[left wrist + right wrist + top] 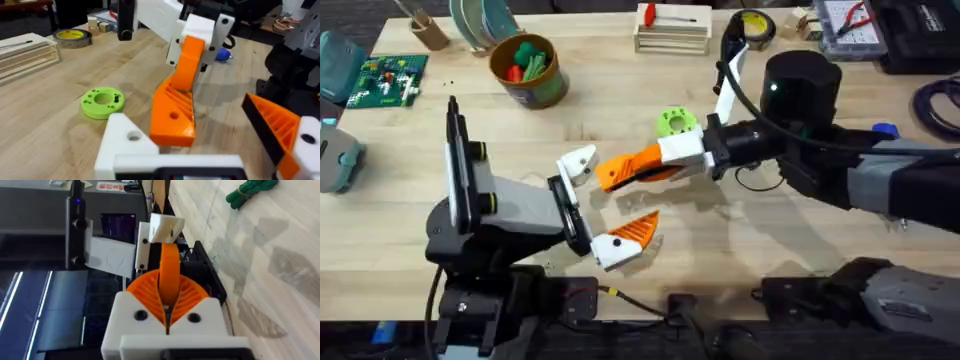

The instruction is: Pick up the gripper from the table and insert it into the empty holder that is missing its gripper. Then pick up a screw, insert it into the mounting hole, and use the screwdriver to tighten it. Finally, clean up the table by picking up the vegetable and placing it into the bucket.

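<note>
No writing is reading clearly. The right hand (620, 172) is pinching the orange gripper (628, 168) tight, its long axis lying along the surface, mounting end pointing at the white holder (578, 163) on the left hand (596, 205), which is standing wide apart, gripping nothing.

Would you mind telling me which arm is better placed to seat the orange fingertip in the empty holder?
Right. Its claw is shut on the orange fingertip, close beside the empty holder on the open left claw.
</note>
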